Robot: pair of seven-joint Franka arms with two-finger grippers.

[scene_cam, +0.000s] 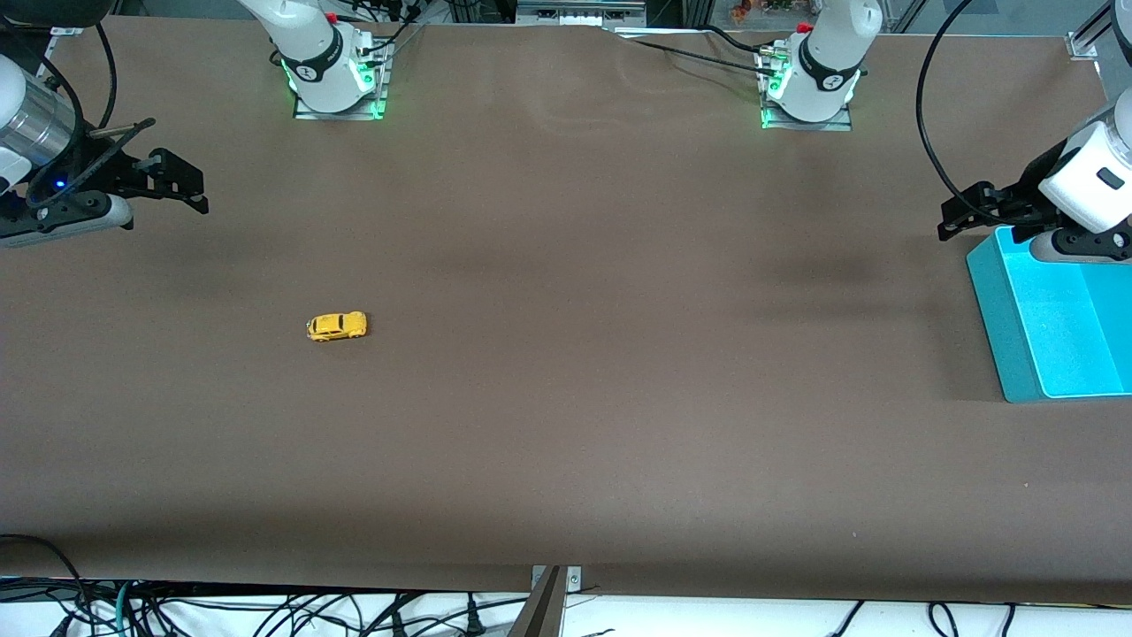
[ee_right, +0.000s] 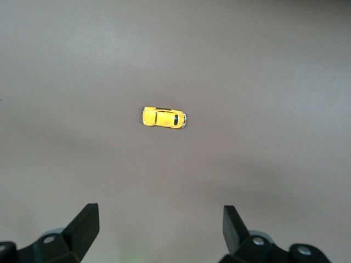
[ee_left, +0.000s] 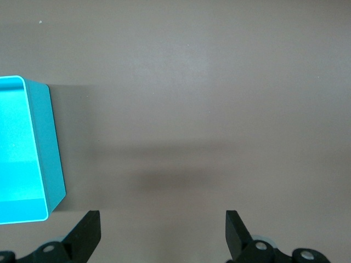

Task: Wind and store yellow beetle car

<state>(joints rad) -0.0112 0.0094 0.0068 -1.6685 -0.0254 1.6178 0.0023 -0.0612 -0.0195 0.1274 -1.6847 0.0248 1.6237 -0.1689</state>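
The yellow beetle car (scene_cam: 336, 326) sits alone on the brown tabletop (scene_cam: 566, 398), well apart from the turquoise bin (scene_cam: 999, 318). The left gripper (scene_cam: 959, 219) hangs over that bin's edge, the right gripper (scene_cam: 190, 190) over the tabletop toward the right arm's end, both with fingers spread and empty.

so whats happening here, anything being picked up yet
Not yet. The yellow car sits alone on the brown table, toward the right arm's end, untouched. The right hand is up in the air at that end, open and empty. The left hand is open too, by the blue bin at the left arm's end. The bin looks empty as far as it shows.
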